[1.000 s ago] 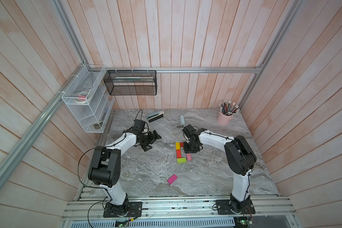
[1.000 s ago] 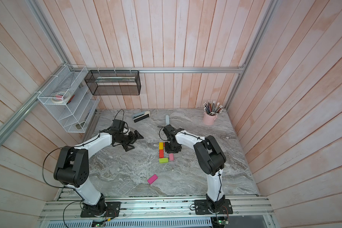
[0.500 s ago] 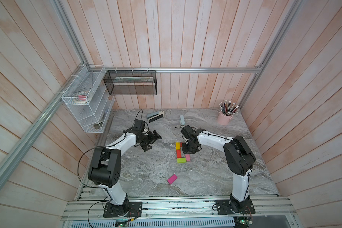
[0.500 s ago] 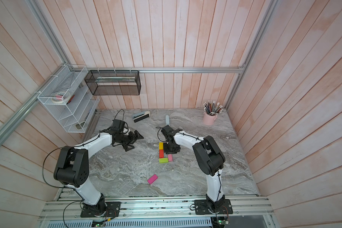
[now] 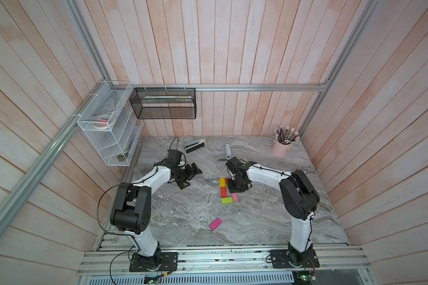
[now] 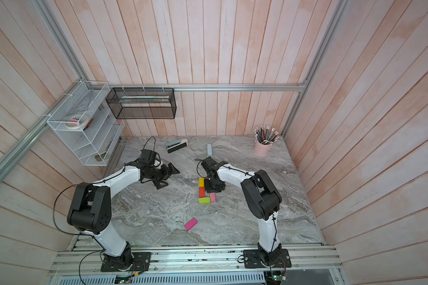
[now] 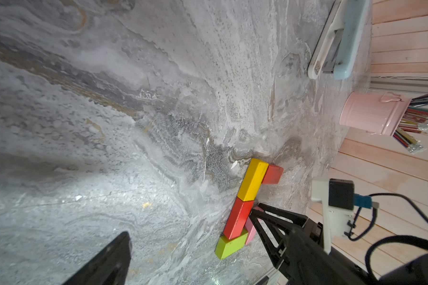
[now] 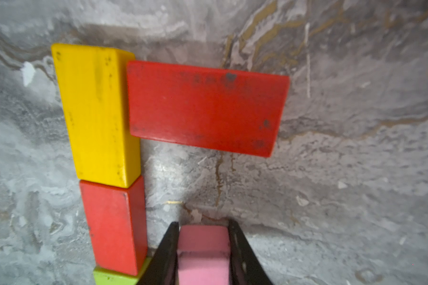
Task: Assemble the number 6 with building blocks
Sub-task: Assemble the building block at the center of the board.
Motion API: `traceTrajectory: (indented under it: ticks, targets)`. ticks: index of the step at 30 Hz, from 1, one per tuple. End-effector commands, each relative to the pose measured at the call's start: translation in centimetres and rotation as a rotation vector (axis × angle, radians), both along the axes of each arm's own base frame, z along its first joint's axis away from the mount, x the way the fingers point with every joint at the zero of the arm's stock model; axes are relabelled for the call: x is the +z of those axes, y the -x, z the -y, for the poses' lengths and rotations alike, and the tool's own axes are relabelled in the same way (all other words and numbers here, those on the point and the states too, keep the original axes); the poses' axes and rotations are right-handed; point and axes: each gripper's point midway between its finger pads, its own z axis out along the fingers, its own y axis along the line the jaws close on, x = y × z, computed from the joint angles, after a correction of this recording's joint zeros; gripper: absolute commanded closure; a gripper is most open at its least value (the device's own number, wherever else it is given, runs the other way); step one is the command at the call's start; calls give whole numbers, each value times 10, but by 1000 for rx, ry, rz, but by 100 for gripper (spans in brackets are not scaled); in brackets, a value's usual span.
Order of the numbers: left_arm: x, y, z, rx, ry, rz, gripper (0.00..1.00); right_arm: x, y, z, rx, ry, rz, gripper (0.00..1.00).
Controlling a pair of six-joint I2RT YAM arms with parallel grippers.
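my right pincer (image 8: 203, 228) is clamped on the light pink flat rectangular block (image 8: 203, 254), whose near end is cut off in the wrist view and half hidden under my down-bent wrist in both top views, just beside the part-built coloured-block number 6 (image 5: 224, 192); my left pincer (image 5: 191, 177) hangs with jaws apart.

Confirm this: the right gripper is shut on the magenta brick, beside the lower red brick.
Not magenta. The right gripper is shut on the light pink brick, beside the lower red brick, as the right wrist view shows; the magenta brick lies alone.
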Motion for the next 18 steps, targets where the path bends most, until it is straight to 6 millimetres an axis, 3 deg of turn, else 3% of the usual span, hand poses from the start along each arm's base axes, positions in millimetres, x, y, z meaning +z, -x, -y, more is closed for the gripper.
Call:
traceTrajectory:
  ticks: [1, 18]
  targets:
    - [-4, 6, 1, -19, -3, -4, 0, -29, 29, 17, 0, 87, -105, 74]
    - [-4, 14, -2, -4, -5, 0, 0, -36, 38, 30, -6, 158, -116, 71]
